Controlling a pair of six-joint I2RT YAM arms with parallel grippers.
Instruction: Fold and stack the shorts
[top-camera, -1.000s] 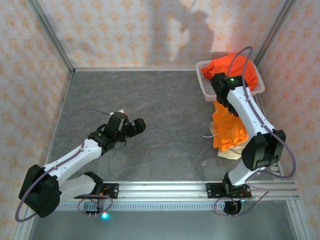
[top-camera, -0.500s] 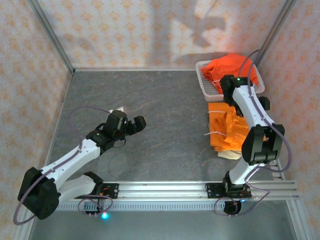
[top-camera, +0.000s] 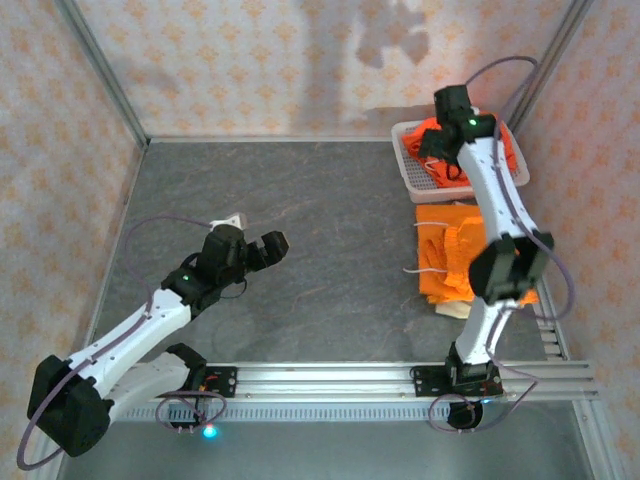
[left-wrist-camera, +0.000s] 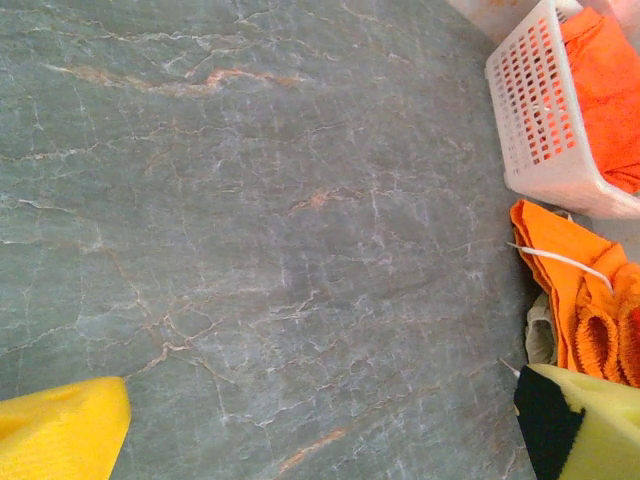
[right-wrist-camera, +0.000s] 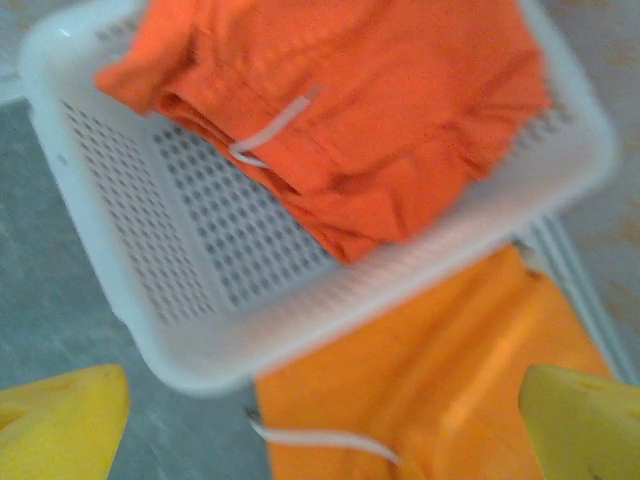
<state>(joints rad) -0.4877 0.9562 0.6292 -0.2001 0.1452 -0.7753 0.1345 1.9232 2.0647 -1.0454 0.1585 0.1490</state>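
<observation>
At 8 o'clock the left gripper (top-camera: 262, 250) waits spread and empty, barely shifted. At 3 o'clock the orange shorts (top-camera: 462, 250), bunched under the right arm a second ago, now lie flat on the beige pair (top-camera: 452, 310). The right gripper (right-wrist-camera: 320, 420) has let go and swung to the basket (top-camera: 408, 168) at 1 o'clock, its fingers wide above the last orange shorts (right-wrist-camera: 380, 110), probably the next pick.

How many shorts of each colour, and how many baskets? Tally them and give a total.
Orange shorts: 2
Beige shorts: 1
Basket: 1
Total: 4
</observation>
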